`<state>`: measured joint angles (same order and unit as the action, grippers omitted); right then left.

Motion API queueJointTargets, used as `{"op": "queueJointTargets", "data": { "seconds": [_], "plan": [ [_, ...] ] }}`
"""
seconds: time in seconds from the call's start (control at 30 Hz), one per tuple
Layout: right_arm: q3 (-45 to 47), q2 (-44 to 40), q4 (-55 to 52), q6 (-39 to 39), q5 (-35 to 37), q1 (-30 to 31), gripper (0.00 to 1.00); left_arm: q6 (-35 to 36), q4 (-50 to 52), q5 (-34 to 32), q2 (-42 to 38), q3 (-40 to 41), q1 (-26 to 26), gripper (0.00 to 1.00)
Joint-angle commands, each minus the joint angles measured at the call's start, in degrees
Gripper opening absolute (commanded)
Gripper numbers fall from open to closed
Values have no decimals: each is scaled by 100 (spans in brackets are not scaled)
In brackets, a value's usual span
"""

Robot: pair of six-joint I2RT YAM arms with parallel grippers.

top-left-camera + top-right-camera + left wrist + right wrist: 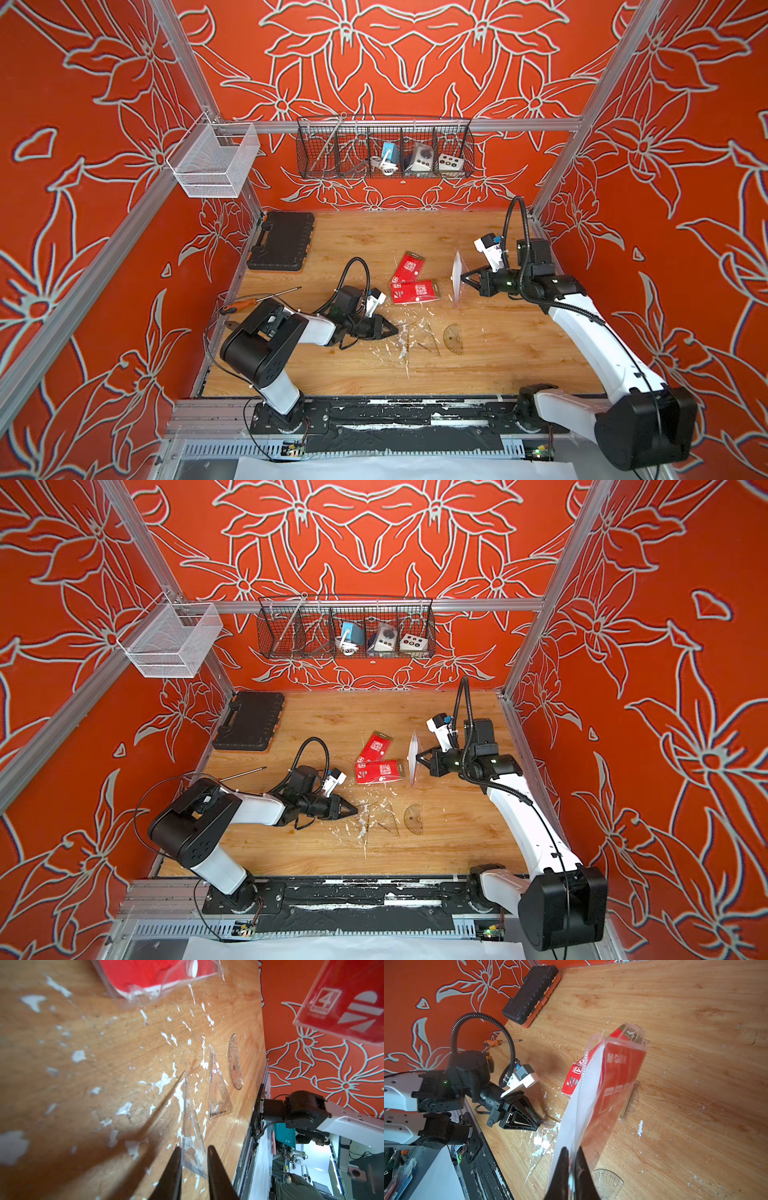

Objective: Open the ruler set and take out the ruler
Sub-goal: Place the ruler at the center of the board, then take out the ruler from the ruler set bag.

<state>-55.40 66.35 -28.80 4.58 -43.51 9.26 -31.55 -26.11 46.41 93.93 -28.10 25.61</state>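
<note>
Red ruler packs (pixel 409 266) (pixel 415 292) lie two on the surface (pixel 519 357), a third pack (pixel 618 1076) clenched in the right end effector (pixel 572 1152), the left end effector (pixel 193 1149) parted at two set squares (pixel 219 1093) (pixel 191 1126) and one protractor (pixel 235 1064).

Directly ahead of the left gripper (pixel 193 1147), two clear set squares (pixel 219 1093) and a protractor (pixel 235 1064) obstruct the table (pixel 519 353); beyond them the surface is free.

Surface: wooden table (pixel 519 353), white paint flecks (pixel 164 1082). Landmark: red packs (pixel 415 291), mid-table. Behind-left of them, black case (pixel 281 241); left, screwdriver (pixel 270 296); in front, clear triangles (pixel 219 1093), protractor (pixel 454 338).
</note>
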Motion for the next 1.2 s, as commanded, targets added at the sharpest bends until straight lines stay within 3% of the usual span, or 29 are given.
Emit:
{"op": "queueJointTargets", "data": {
  "seconds": [0.0,0.23,0.47,0.7,0.87,1.17],
  "plan": [
    [38,-70,-21,-95,-52,-32,0,50,26,14,-115,-101,-110,26],
    [33,-99,-27,-76,-135,-38,0,346,857,-395,-637,-593,-163,33],
    [38,-209,3,14,-200,-35,0,511,1606,-1299,-1464,-1108,-140,36],
    [99,-233,248,261,-387,-29,0,290,1221,-2442,-2121,-1796,574,35],
    [112,-198,378,389,-427,-8,0,279,910,-3068,-1928,-2311,1103,34],
    [90,-200,443,465,-365,92,0,190,553,-3004,-946,-3159,1723,33]
  ]
}}
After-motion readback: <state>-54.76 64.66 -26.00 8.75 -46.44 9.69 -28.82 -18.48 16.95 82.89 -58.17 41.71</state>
